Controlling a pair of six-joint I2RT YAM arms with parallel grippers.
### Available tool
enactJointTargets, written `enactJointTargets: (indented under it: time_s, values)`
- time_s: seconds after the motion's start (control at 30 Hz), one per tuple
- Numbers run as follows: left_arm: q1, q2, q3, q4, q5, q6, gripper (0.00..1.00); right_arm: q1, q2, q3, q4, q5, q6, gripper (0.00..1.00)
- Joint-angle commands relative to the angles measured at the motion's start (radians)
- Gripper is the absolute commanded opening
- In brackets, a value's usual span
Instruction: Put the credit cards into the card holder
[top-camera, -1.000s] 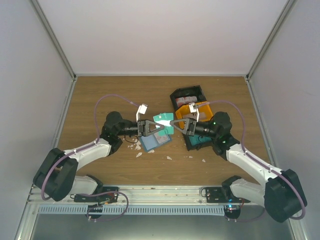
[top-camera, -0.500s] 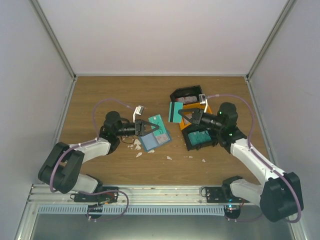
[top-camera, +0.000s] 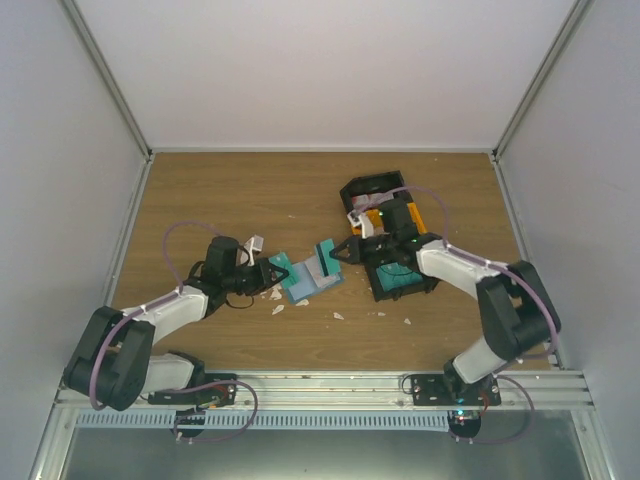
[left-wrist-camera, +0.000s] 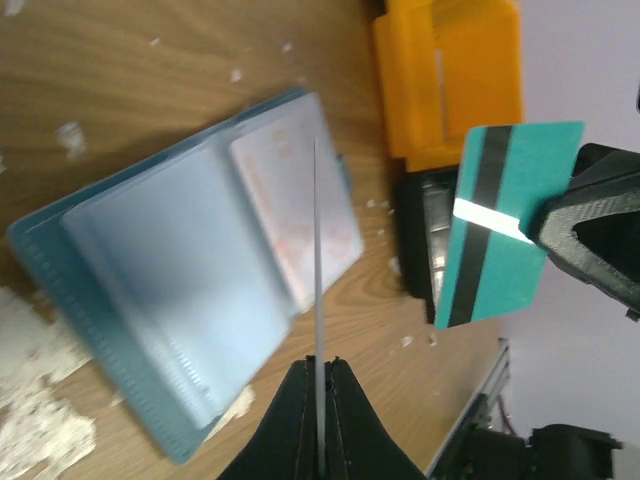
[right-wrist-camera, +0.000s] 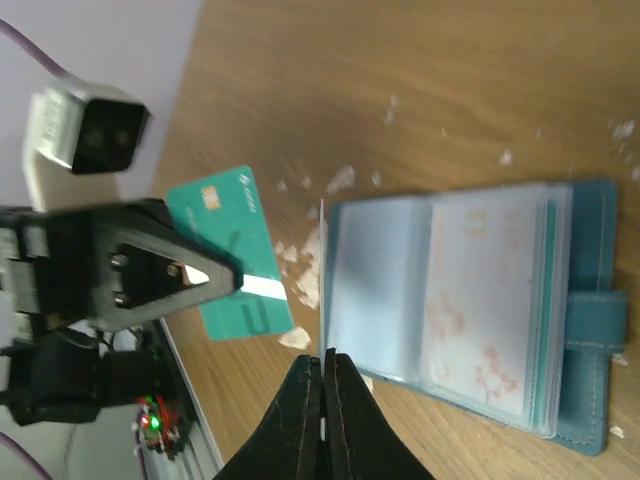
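1. Left pincer (left-wrist-camera: 320, 372) is clenched on a teal card (right-wrist-camera: 228, 250). Right pincer (right-wrist-camera: 325, 362) is clenched on a second teal card (left-wrist-camera: 505, 225). Both cards appear held off the worktop (top-camera: 220, 190).
2. Card holder (left-wrist-camera: 190, 300) lies open and flat between the two pincers. One clear sleeve holds a white-and-red card (left-wrist-camera: 290, 200).
3. Judgement: work one arm at a time. Line the card edge up with a sleeve mouth and slide in at a shallow angle. The holder is unrestrained and may skid.
4. Surface: wood grain, with white scraps (left-wrist-camera: 30, 440) beside the holder. An orange bin (left-wrist-camera: 450, 70) and a black bin (top-camera: 372, 187) stand near.
5. Room: plain white walls (top-camera: 320, 70), with a metal rail (top-camera: 320, 385) at the near edge.
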Motion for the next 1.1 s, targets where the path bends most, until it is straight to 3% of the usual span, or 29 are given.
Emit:
enactJointTargets:
  time_s: [0.0, 0.4, 0.7, 1.07]
  values:
    - [0.011, 0.003, -0.018, -0.102, -0.056, 0.079, 0.0, 0.045, 0.112, 0.053, -0.042, -0.002, -0.08, 0.0]
    - [0.032, 0.121, -0.015, -0.11, -0.034, 0.123, 0.0, 0.086, 0.332, 0.17, -0.051, 0.009, -0.079, 0.01]
    - [0.045, 0.141, -0.015, -0.151, -0.058, 0.15, 0.0, 0.092, 0.379, 0.186, -0.039, 0.059, -0.103, 0.01]
    - [0.047, 0.172, -0.018, -0.135, -0.03, 0.159, 0.0, 0.098, 0.4, 0.138, 0.048, -0.064, -0.036, 0.01]
